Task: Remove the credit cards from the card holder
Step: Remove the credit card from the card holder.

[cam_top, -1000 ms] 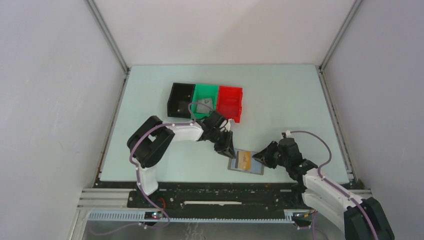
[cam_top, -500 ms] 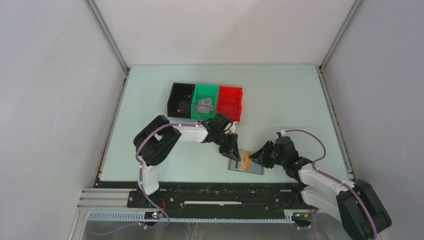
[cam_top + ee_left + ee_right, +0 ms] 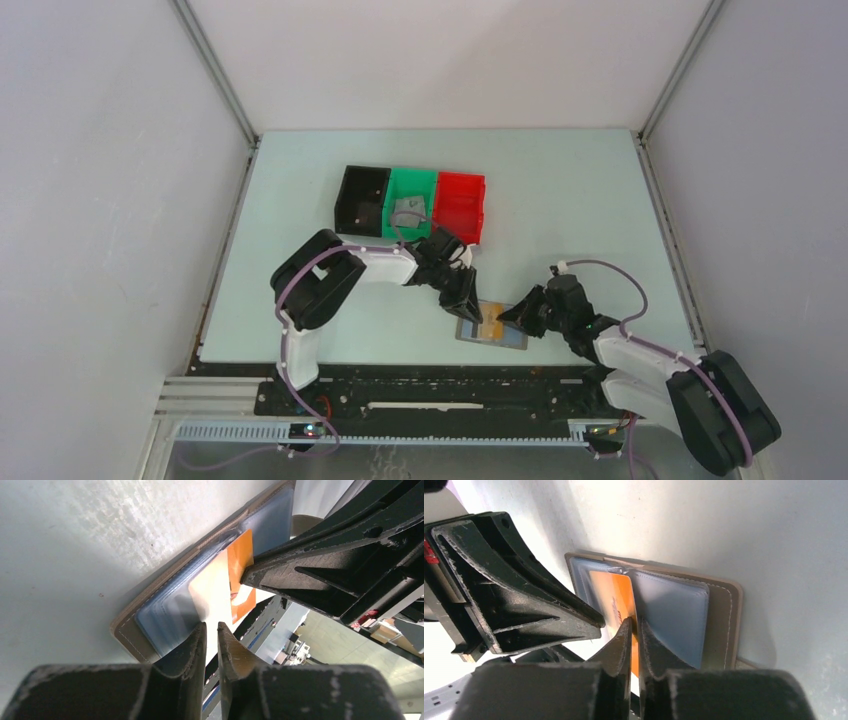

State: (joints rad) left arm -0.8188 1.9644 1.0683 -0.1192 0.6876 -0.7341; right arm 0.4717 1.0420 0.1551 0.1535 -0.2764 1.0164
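The card holder (image 3: 497, 333) lies open and flat near the table's front edge, its blue-grey pockets (image 3: 674, 615) facing up. A tan-orange credit card (image 3: 616, 600) sticks partly out of a pocket (image 3: 242, 555). My right gripper (image 3: 634, 623) is shut on that card's edge, reaching in from the right (image 3: 512, 318). My left gripper (image 3: 210, 628) has its jaws almost together with nothing seen between them. Its tips rest on the holder's left part (image 3: 468, 308). A grey card (image 3: 408, 210) lies in the green bin.
Black (image 3: 361, 199), green (image 3: 412, 190) and red (image 3: 461, 205) bins stand in a row behind the holder. The table's front edge and a black rail (image 3: 420, 380) run just below the holder. White walls close in both sides.
My right gripper has slid left onto the orange card and closed on it. My left gripper shifted slightly towards the holder and now stays on it.
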